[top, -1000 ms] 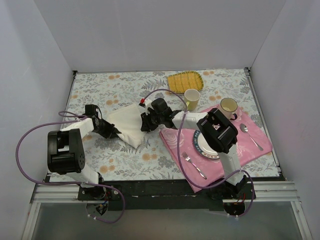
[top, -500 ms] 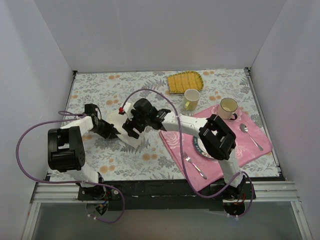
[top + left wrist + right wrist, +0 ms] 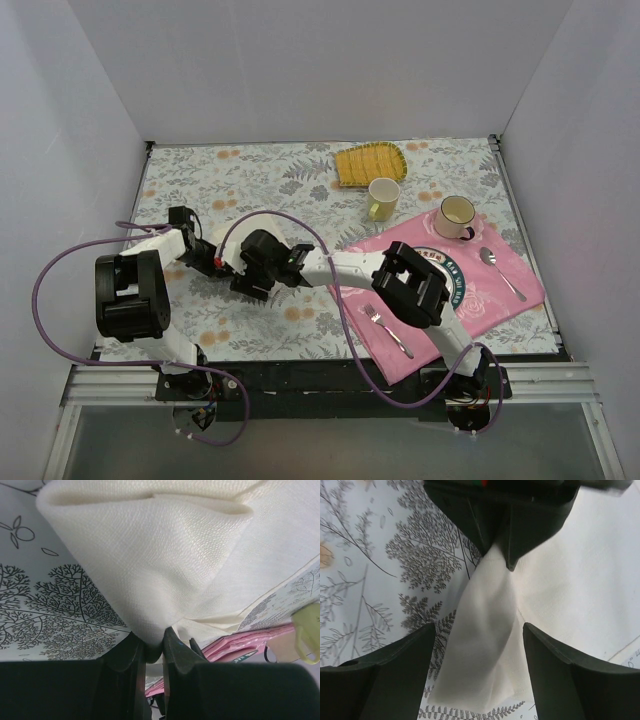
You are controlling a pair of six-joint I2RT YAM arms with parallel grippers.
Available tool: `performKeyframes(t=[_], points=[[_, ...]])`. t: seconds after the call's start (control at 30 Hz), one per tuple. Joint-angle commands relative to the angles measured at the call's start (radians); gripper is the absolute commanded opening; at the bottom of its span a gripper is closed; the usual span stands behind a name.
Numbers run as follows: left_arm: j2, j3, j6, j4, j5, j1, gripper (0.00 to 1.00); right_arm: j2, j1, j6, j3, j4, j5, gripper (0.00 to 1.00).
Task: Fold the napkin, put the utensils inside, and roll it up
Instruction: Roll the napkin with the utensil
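The cream-white napkin [image 3: 175, 555] lies bunched on the floral tablecloth. My left gripper [image 3: 154, 642] is shut on one of its corners. It also shows at the top of the right wrist view [image 3: 500, 525], pinching the cloth. My right gripper [image 3: 479, 675] is open, and a raised fold of the napkin [image 3: 485, 645] runs between its fingers without touching them. In the top view the left gripper [image 3: 208, 262] and right gripper [image 3: 240, 278] nearly meet left of centre. The right arm hides most of the napkin there. No gold utensil is in view.
A pink rose-patterned mat [image 3: 500, 300] at the right carries a teal-rimmed plate [image 3: 448, 268], a silver fork [image 3: 388, 331], a silver spoon [image 3: 502, 272] and a white mug [image 3: 456, 215]. A yellow-green mug [image 3: 383, 198] and a yellow ribbed mat [image 3: 368, 163] stand behind.
My right gripper has swung left across the napkin until it faces the left gripper. The napkin is now mostly hidden under it. The left gripper has stayed put.
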Motion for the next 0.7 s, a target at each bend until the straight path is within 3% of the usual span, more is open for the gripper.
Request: performKeyframes(t=[0.0, 0.1, 0.2, 0.3, 0.37, 0.43, 0.57, 0.67], points=[[0.018, 0.016, -0.012, -0.069, -0.009, 0.009, 0.0, 0.004, 0.003, -0.047, -0.037, 0.09, 0.098, 0.77], [0.021, 0.019, -0.01, -0.072, -0.003, 0.009, 0.0, 0.015, 0.003, -0.052, -0.06, 0.103, 0.121, 0.74], [0.021, 0.019, -0.007, -0.075, -0.003, 0.009, 0.0, 0.029, 0.001, -0.052, -0.076, 0.112, 0.121, 0.64], [0.024, 0.012, -0.001, -0.06, 0.012, 0.007, 0.0, 0.061, 0.001, -0.038, -0.054, 0.095, 0.098, 0.47], [0.021, 0.01, 0.025, -0.037, 0.029, 0.009, 0.0, 0.09, -0.002, -0.021, -0.021, 0.031, 0.051, 0.23], [0.01, 0.001, 0.07, 0.007, 0.031, 0.007, 0.0, 0.108, -0.011, -0.007, 0.029, -0.012, -0.011, 0.05], [-0.059, -0.039, 0.113, 0.095, 0.016, 0.009, 0.05, 0.121, -0.032, 0.085, 0.05, -0.061, -0.146, 0.01], [-0.094, -0.057, 0.133, 0.138, 0.005, 0.009, 0.21, 0.13, -0.062, 0.144, 0.078, -0.089, -0.238, 0.01]])
